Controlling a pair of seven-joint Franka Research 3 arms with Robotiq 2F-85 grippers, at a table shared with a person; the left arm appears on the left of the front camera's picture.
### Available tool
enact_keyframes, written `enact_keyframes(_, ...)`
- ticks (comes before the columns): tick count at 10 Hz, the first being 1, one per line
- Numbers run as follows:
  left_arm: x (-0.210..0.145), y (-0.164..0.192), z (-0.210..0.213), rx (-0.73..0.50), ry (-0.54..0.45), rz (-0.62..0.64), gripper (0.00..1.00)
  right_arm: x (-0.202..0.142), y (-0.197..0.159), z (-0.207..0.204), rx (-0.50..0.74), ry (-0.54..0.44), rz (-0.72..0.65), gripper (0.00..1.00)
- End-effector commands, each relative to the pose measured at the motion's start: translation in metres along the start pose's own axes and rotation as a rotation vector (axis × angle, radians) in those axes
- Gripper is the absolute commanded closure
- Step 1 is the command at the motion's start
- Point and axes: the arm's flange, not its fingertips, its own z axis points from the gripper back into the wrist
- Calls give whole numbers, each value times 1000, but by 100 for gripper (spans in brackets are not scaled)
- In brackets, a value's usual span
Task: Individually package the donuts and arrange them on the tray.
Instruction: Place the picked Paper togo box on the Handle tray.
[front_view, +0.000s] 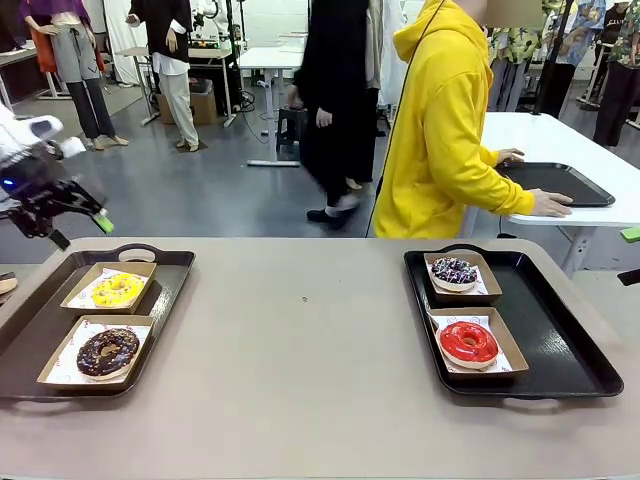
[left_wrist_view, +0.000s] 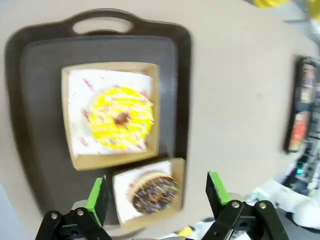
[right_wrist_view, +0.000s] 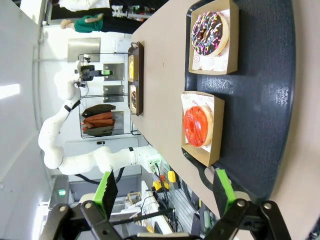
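Currently the left gripper (front_view: 100, 222) hovers released above the left tray (front_view: 170, 275), which carries the yellow donut (front_view: 118, 290) at 12 o'clock and the chocolate donut (front_view: 107, 352) at 6 o'clock (each boxed). On the right tray (front_view: 560, 335), purple donut (front_view: 454, 271) sits at 12, red donut (front_view: 467, 342) at 6. Risk: a descending finger could crush icing or shove a box. The right wrist view adds the right gripper (right_wrist_view: 162, 187), released.

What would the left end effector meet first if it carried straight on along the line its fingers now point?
Probably the chocolate sprinkled donut in its cardboard box, framed between the open left end effector fingers. The yellow donut lies beyond. Depth is unclear, so this is a judgement.
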Motion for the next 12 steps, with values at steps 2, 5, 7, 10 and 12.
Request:
enact_keyframes(2, -60, 44, 52, -294, -71, 12, 0, -3, 2, 0, 1, -5, 1, 0)
enact_keyframes(5, -100, 95, 69, -538, -113, -3, 0, -3, 2, 0, 1, -5, 1, 0)
enact_keyframes(7, -120, 128, 62, -670, -115, 32, 0, -3, 2, 0, 1, -5, 1, 0)
enact_keyframes(10, -132, 168, 35, -800, -121, 99, 0, -3, 2, 0, 1, -5, 1, 0)
enact_keyframes(12, -126, 184, 25, -834, -111, 174, 0, -3, 2, 0, 1, -5, 1, 0)
